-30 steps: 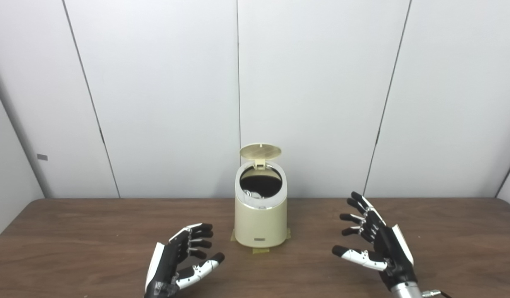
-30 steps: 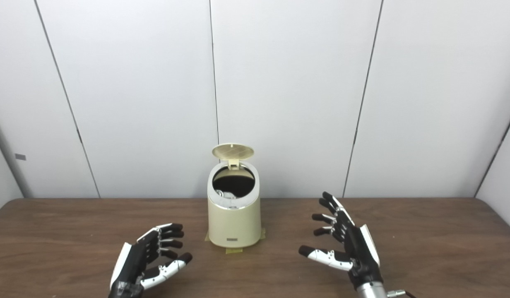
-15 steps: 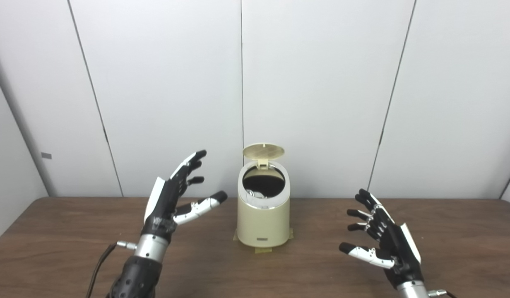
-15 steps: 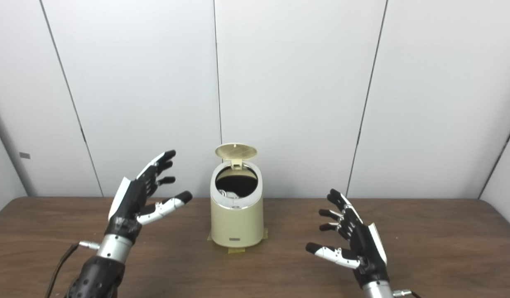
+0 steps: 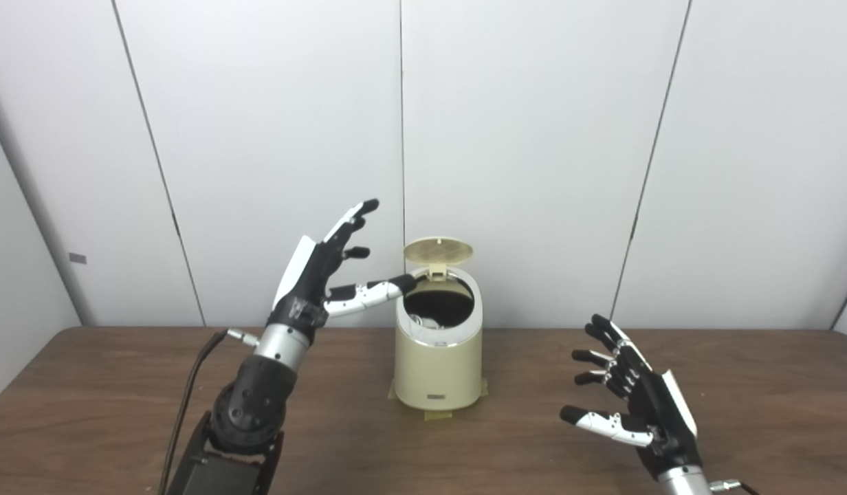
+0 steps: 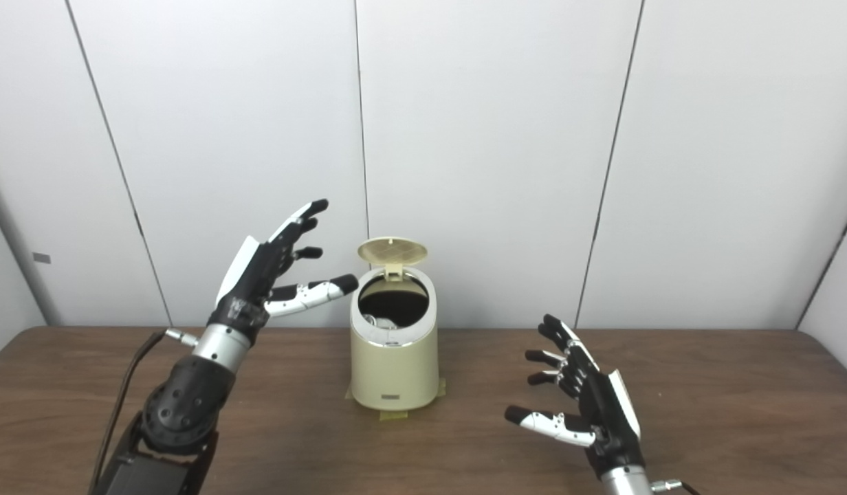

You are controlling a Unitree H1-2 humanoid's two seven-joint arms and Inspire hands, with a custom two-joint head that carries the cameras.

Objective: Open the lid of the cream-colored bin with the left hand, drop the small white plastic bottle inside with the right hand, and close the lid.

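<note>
At the middle of the table (image 5: 121, 385), toward its far edge, stands the cream-colored bin (image 5: 437, 375) on strips of tape, upright, with its round lid (image 5: 438, 251) swung up and standing nearly on edge at the back. Something pale shows at the near inside of the dark mouth; it is likely the small white plastic bottle, though too little shows to be sure. So the closing looks like the step left. The left hand (image 5: 324, 268) is raised just left of the bin at lid height, fingers spread and holding nothing, thumb tip close beside the rim. The lid lies to that hand's right and slightly behind it, so the hand is much the nearer one to reach over and tip the lid forward and down. The right hand (image 5: 636, 405) hovers low over the table, well apart to the right, fingers splayed and empty.
</note>
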